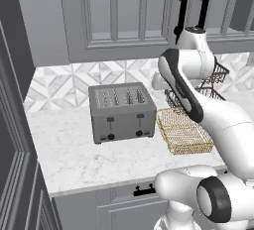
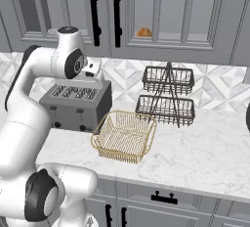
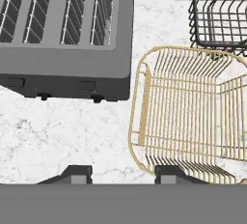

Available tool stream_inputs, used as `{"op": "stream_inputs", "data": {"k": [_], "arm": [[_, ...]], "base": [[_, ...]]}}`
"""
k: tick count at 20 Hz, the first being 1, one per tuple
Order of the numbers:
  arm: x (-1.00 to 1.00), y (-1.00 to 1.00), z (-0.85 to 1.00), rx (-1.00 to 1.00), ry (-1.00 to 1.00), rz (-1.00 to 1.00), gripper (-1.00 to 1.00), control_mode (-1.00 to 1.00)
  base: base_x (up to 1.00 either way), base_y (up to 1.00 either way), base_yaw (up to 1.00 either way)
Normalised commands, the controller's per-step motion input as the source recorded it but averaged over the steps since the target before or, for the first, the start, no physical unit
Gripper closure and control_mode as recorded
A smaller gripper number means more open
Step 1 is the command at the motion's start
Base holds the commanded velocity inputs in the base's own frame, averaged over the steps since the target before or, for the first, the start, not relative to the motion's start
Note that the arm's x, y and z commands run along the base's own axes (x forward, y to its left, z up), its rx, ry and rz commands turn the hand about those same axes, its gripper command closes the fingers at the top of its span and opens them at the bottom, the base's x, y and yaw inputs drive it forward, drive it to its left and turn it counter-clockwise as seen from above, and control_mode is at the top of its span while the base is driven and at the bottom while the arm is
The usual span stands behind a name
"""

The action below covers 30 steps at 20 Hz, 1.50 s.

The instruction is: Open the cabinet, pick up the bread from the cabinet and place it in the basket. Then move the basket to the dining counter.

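A: Two cabinet (image 2: pixel 146 15) doors, both closed — so it's step one, nothing opened yet.

B: Left to right on the worktop?

A: Toaster (image 2: pixel 75 104), then the basket (image 2: pixel 124 135) just beside it, empty, then the dark two-tier rack (image 2: pixel 167 96) behind and to the right. Bread (image 2: pixel 143 32) sits up on the cabinet shelf, visible through the door above the rack.

B: Gripper?

A: Gripper (image 3: pixel 118 172) hangs over the worktop between toaster and basket, pointing down. Fingertips (image 3: pixel 72 174) stand apart with only bare marble between them — pinching nothing.

B: Next move?

A: My guess — the arm has to lift away from the counter, turn the hand toward the black bar handles (image 2: pixel 105 11) and close on one, then pull the door out. The bread's behind the right-hand door, so that handle looks like the one to go for.
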Motion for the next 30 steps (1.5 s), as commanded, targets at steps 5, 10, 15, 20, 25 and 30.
{"op": "stream_inputs", "data": {"k": [5,10,15,20,25,30], "arm": [[0.0,-0.26,0.05,-0.09,-0.12,-0.06,-1.0,-1.0],[-0.27,-0.56,0.71,-0.11,-0.17,-0.16,-1.0,-1.0],[-0.5,-0.29,1.0,0.0,-0.27,-0.13,-1.0,-1.0],[-0.16,-0.19,0.88,0.0,-0.31,-0.01,-1.0,-1.0],[0.67,-0.21,0.69,0.01,-0.35,0.12,-1.0,-1.0],[0.62,-0.05,0.55,0.0,-0.16,0.08,-1.0,-1.0]], "base": [[0.0,0.0,0.0],[0.0,0.0,0.0],[0.0,0.0,0.0],[0.0,0.0,0.0],[0.0,0.0,0.0],[0.0,0.0,0.0]]}}
